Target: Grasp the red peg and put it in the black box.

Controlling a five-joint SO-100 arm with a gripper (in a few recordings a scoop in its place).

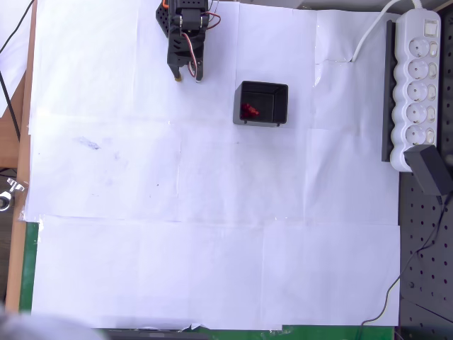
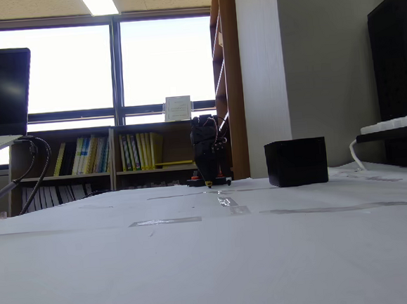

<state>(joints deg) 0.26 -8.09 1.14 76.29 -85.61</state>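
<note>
In the overhead view the black box (image 1: 261,103) stands on the white paper in the upper middle. The red peg (image 1: 249,110) lies inside it, near its left wall. My gripper (image 1: 188,75) hangs folded back at the top of the paper, left of the box and apart from it, fingers pointing down the picture with a small gap and nothing between them. The low fixed view shows the black box (image 2: 296,162) as a dark block right of the arm, whose gripper (image 2: 209,182) points down at the table; the peg is hidden inside the box there.
A white power strip (image 1: 416,85) with a black adapter (image 1: 430,170) lies along the right edge on a black pegboard. White paper sheets (image 1: 212,234) cover the table, with a wooden edge on the left. In the fixed view a bookshelf (image 2: 112,159) stands behind the table.
</note>
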